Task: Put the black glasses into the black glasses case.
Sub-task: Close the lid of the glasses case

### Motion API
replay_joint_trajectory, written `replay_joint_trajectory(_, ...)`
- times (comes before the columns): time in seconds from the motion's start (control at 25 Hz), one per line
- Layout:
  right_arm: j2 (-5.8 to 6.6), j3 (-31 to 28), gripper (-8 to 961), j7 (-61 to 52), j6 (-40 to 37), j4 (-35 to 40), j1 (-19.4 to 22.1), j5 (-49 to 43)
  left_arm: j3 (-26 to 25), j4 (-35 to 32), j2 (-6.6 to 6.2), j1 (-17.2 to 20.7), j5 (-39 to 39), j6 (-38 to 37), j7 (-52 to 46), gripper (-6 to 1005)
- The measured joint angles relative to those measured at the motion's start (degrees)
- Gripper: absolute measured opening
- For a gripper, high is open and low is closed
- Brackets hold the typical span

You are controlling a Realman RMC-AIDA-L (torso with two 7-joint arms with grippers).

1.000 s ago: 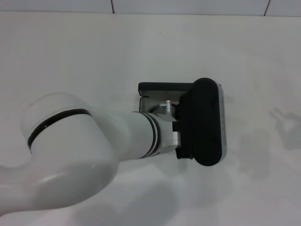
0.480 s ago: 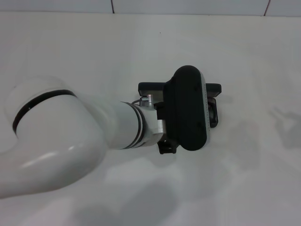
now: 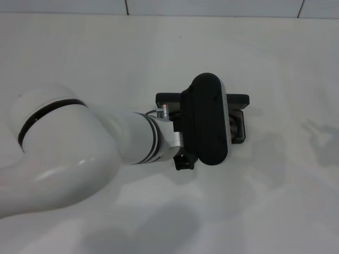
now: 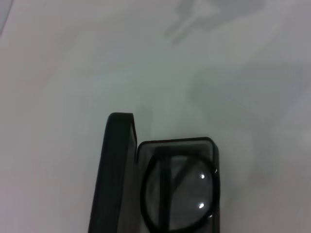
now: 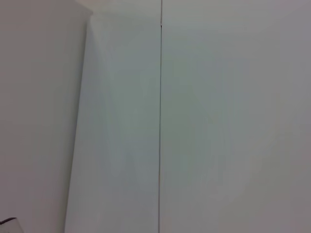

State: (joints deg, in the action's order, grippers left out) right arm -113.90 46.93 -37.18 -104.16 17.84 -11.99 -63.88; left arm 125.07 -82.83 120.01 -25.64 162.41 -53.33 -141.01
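Note:
The black glasses case (image 3: 239, 99) lies open on the white table, lid raised on the far side. My left gripper (image 3: 206, 127) hovers over the case's middle and hides most of it in the head view; only the case's right end and the lid's left end show. In the left wrist view the black glasses (image 4: 177, 194) lie inside the tray of the black glasses case (image 4: 175, 144); one oval lens and a folded temple arm show, beside the upright lid (image 4: 114, 179). The right gripper is out of view.
The white table (image 3: 275, 201) stretches around the case, with a tiled wall edge (image 3: 212, 15) at the back. My left arm's white forearm (image 3: 79, 153) fills the lower left of the head view. The right wrist view shows only a pale wall.
My left gripper has shifted left across the case, from over its right end to over its middle. The case's right end has come into view.

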Motion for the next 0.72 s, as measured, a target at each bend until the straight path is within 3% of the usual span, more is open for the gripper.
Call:
replay_joint_trajectory(0.36, 0.00, 0.0, 93, 0.0, -0.2, 0.0, 0.5, 0.0, 0.2, -0.6, 0.05, -0.2, 0.0, 0.6, -0.1, 280)
replay_joint_trajectory(0.72, 0.00, 0.0, 93, 0.0, 0.0, 0.0, 0.2, 0.0, 0.0, -10.0, -0.02, 3.4, 0.0, -2.0, 0.2, 279)
